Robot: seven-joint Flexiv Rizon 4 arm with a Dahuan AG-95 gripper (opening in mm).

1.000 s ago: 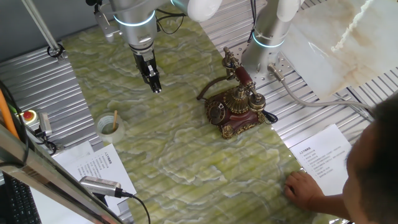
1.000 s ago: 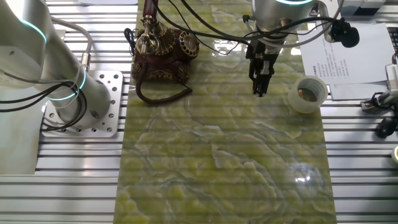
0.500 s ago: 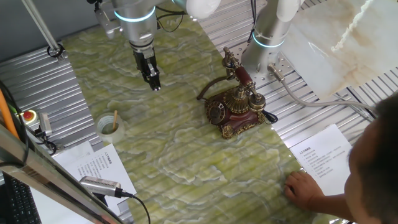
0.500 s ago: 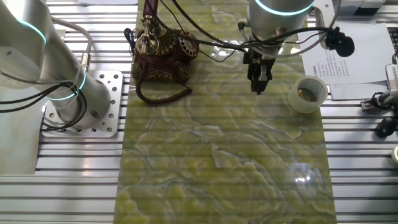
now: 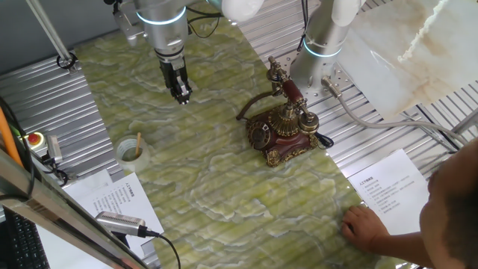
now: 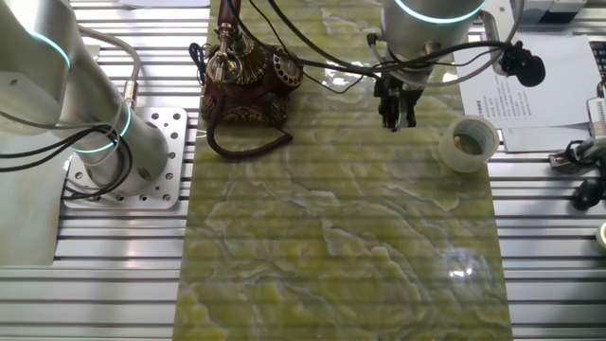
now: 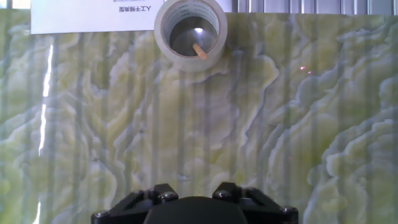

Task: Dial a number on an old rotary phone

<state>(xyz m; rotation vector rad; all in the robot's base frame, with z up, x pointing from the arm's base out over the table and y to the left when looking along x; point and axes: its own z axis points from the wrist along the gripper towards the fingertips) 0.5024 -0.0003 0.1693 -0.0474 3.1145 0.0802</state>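
Rotary phone (image 5: 281, 132): stands on the green marbled mat (image 5: 216, 187), toward the mat's edge nearest the second arm's base (image 5: 317, 56); dark red-brown body, brass-gold trim.
Dial (image 5: 260, 135): round, dark, on the phone's front face, turned toward the open middle of the mat.
Handset (image 5: 293, 96): red and gold, lying in the cradle on top of the body.
Cord (image 6: 248, 144): dark red-brown, looping on the mat just beside the phone.
Gripper (image 5: 180, 95): hangs above the mat, pointing down, well apart from the phone, touching nothing; dial faces roughly toward it in the other fixed view.
Jaws: appear close together with nothing between them; exact gap cannot be told. Hand view shows both black gripper fingers at the bottom edge, a gap between them.
Phone in the hand view: out of frame.
Tape roll (image 7: 190, 32): pale, flat on the mat, a small stick (image 7: 200, 51) inside; on the gripper's far side from the phone.
Printed sheet (image 7: 93, 15): touching the roll at the mat's edge.
Person's hand (image 5: 366, 224): resting by another paper (image 5: 388, 187) on the slatted table (image 5: 52, 112), well clear of the phone.
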